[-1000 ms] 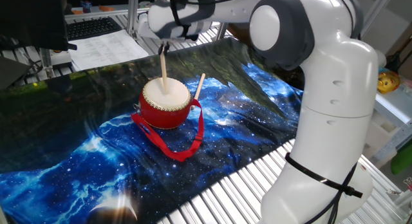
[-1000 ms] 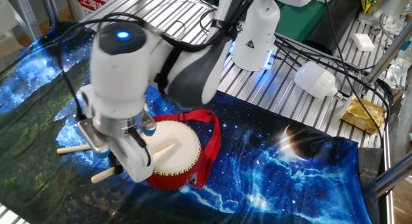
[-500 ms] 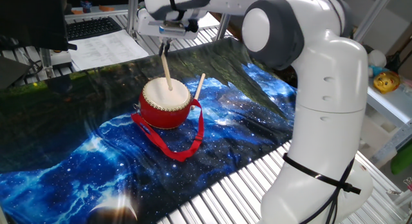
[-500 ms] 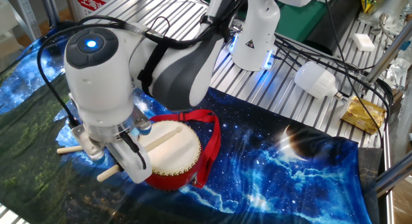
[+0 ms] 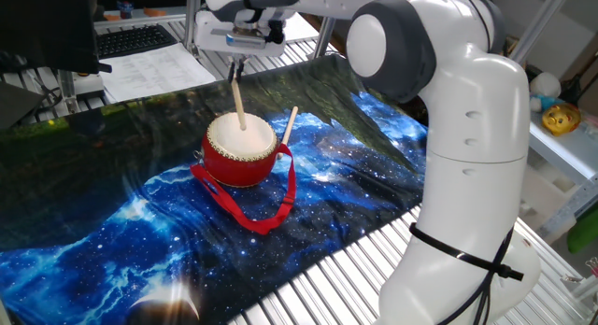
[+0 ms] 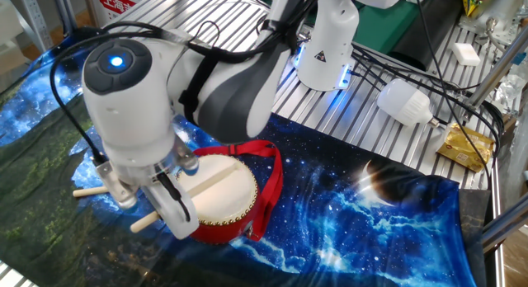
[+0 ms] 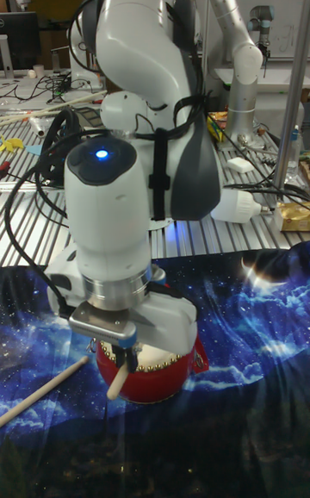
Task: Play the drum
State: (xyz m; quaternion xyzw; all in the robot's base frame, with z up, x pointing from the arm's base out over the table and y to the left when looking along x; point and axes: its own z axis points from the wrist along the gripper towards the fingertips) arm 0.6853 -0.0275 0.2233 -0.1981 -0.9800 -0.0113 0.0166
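The red drum (image 5: 241, 149) with its cream skin stands on the galaxy cloth (image 5: 103, 222), its red ribbon strap (image 5: 277, 202) trailing toward the front. My gripper (image 5: 234, 71) hangs above the drum's far side, shut on a thin wooden stick (image 5: 239, 103) whose lower tip rests over the skin. From the other side the drum (image 6: 227, 188) shows half hidden behind my gripper (image 6: 167, 206), and the held stick (image 6: 202, 182) lies slanted across the head. A second stick (image 5: 288, 125) lies on the cloth beside the drum. The tall view shows my gripper (image 7: 120, 351) in front of the drum (image 7: 159, 375).
A keyboard (image 5: 140, 35) and printed papers (image 5: 154, 71) lie behind the cloth. The arm's white base (image 5: 467, 260) stands at the right. A white bulb (image 6: 404, 101) and a packet (image 6: 466, 147) sit on the metal slats. The loose stick (image 6: 87, 190) lies beside the drum.
My wrist has shifted a little to the left and the held stick keeps about the same slant. The drum stays put.
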